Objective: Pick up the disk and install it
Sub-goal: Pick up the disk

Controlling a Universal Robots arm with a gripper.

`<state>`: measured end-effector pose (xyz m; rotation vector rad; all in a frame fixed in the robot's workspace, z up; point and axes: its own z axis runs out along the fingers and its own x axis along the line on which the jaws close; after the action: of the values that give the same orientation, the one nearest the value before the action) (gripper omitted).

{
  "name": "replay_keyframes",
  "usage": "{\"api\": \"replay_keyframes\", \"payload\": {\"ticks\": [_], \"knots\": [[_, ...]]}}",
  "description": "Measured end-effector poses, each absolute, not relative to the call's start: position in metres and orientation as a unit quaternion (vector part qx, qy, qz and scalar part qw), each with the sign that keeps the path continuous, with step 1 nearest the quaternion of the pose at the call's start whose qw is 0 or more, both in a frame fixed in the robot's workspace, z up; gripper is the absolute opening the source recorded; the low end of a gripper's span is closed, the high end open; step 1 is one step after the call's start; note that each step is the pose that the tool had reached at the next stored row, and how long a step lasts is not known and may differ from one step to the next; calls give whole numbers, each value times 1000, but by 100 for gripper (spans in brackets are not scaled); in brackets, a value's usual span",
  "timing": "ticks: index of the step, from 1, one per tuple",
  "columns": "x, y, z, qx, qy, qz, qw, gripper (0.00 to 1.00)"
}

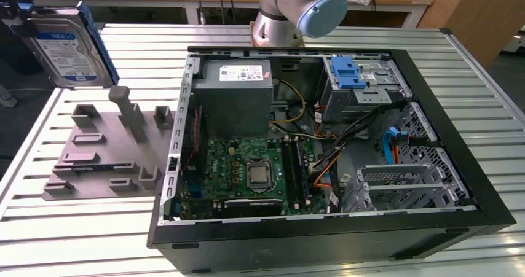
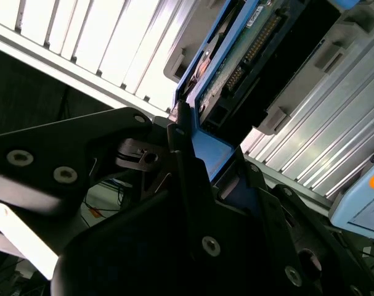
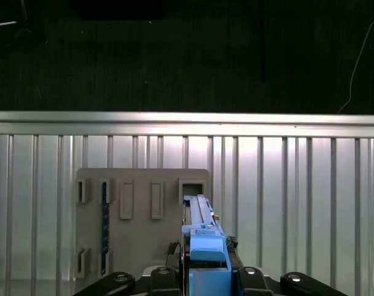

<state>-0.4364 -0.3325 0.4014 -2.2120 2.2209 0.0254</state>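
Landmark: grey holder plate (image 1: 90,166) (image 3: 137,234), lying flat on the slatted metal table (image 1: 82,228).
Disk (image 1: 67,46): raised above the plate's far end and clear of its posts. It stands on edge, with the white-and-blue label facing the exterior view.
Disk, first wrist view (image 3: 199,216): seen edge-on over the plate's side, close to a square socket.
Gripper (image 2: 196,145) (image 3: 206,274): clamped on one end of the disk.
Fingers (image 2: 185,160): pressed against the blue frame on both sides, pinching the disk between them.
Disk underside (image 2: 254,37): the circuit board and connector pins are exposed in the second wrist view.
Computer case (image 1: 328,243): open, just beside the plate on the exterior view's right.
Drive cage (image 1: 353,74): inside the case at its far end, well apart from the plate.
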Motion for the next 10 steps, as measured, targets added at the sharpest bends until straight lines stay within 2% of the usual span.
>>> {"api": "replay_keyframes", "payload": {"ticks": [10], "knots": [[-436,-332,403,-706,708,8,3,36]]}}
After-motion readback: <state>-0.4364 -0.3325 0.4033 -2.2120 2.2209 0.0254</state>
